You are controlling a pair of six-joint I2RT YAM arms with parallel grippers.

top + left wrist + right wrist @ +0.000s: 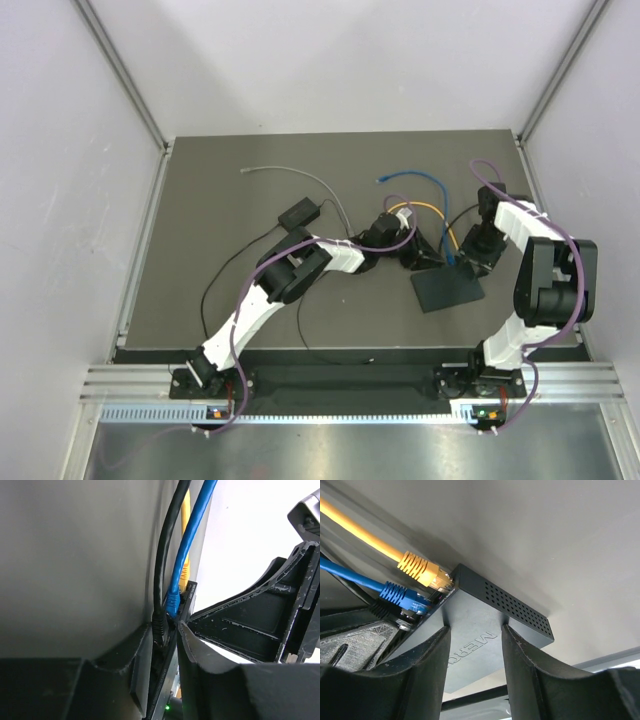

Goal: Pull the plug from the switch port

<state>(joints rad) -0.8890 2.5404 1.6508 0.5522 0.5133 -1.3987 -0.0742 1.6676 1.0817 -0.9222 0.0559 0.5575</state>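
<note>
The switch (pixel 450 290) is a flat matte black box right of centre, with its port face toward the far side. Yellow (pixel 420 569), blue (pixel 400 597) and black (pixel 160 625) plugs sit side by side in its ports. My left gripper (pixel 418 258) is at the port face. In the left wrist view its jaws (pixel 164 630) stand nearly shut, with the black plug and the switch's edge (pixel 175 650) between them. My right gripper (pixel 468 258) is partly open. Its two fingertips (pixel 445 630) press on the switch's top (pixel 480 625), apart from the plugs.
A smaller black oblong block (pixel 299 212) with a thin black cord lies left of centre. A loose grey cable (pixel 290 172) lies far left. The blue cable's free end (pixel 385 178) and the orange cable's loop (pixel 430 207) lie beyond the switch. The table's right edge is close to the right arm.
</note>
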